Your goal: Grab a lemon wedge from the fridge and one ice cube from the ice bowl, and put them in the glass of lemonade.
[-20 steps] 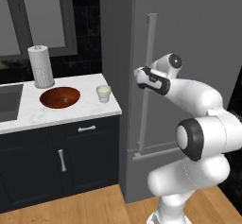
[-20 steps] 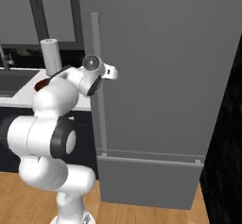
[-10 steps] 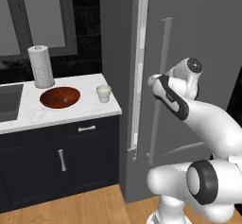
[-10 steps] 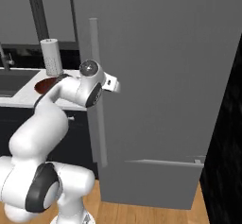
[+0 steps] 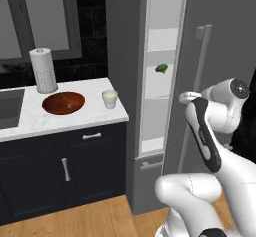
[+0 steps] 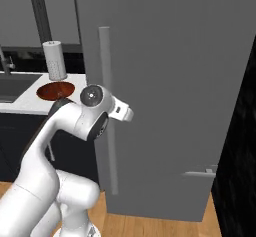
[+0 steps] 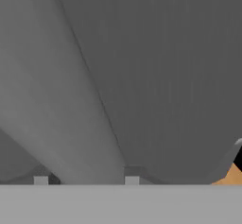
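Note:
The grey fridge (image 5: pixel 121 81) stands right of the counter, its door (image 5: pixel 227 36) swung partly open on white shelves (image 5: pixel 161 41). My gripper (image 5: pixel 186 97) is at the long vertical handle (image 5: pixel 198 76), about halfway up. From the right, the gripper (image 6: pixel 127 115) sits against the handle (image 6: pixel 106 71). In the hand view the fingertips (image 7: pixel 40 180) stand apart with the handle (image 7: pixel 71 100) running between them; contact is unclear. The lemon wedge is hidden. On the counter sit the ice bowl (image 5: pixel 63 102) and the glass of lemonade (image 5: pixel 109 98). No ice cube can be made out.
A dark green lumpy piece (image 5: pixel 161 68) lies on a middle fridge shelf. A white paper-towel roll (image 5: pixel 43 71) stands behind the bowl, and a sink (image 5: pixel 9 110) lies at the counter's left. Dark drawers (image 5: pixel 90 151) are under the counter, with wooden floor (image 5: pixel 100 216) below.
The fridge door has swung from shut to partly open, baring the shelves. My hand has moved outward with the handle, and its fingers have drawn a little closer together.

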